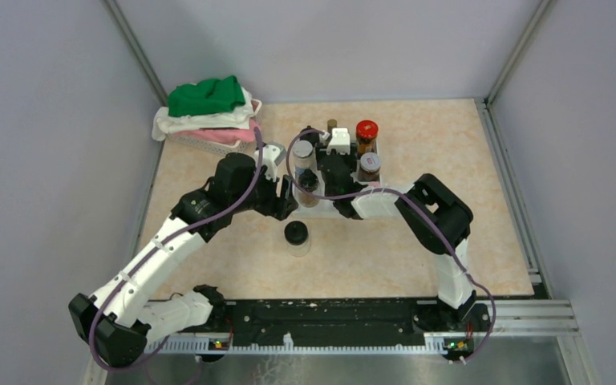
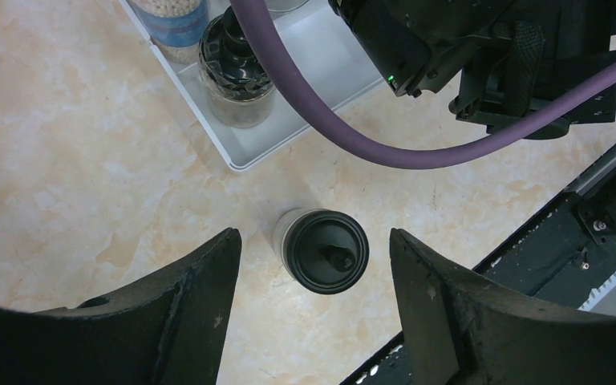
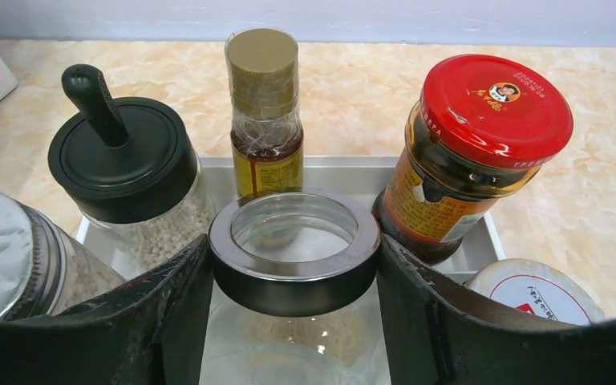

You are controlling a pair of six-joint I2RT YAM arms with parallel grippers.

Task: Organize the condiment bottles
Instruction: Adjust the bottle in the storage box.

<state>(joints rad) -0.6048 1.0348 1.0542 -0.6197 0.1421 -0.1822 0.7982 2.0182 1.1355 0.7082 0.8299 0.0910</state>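
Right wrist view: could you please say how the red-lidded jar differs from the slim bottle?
The red-lidded jar is wide, its lid red; the slim bottle is narrow, its cap gold. The jar's contents look dark brown, the bottle's amber. Both stand on the white tray.

The left arm (image 1: 160,245) and right arm (image 1: 437,212) both reach in to a cluster of jars at the middle of the tabletop (image 1: 449,144). At the cluster's right stands a red-capped jar (image 1: 366,132), with a white-and-red-capped jar (image 1: 369,165) just in front of it. A silver-capped jar (image 1: 302,150) and a small black-capped jar (image 1: 309,183) stand at its left. A lone black-capped jar (image 1: 296,234) stands apart, nearer the bases. A basket (image 1: 200,140) of folded cloths (image 1: 208,96) sits in the far left corner.
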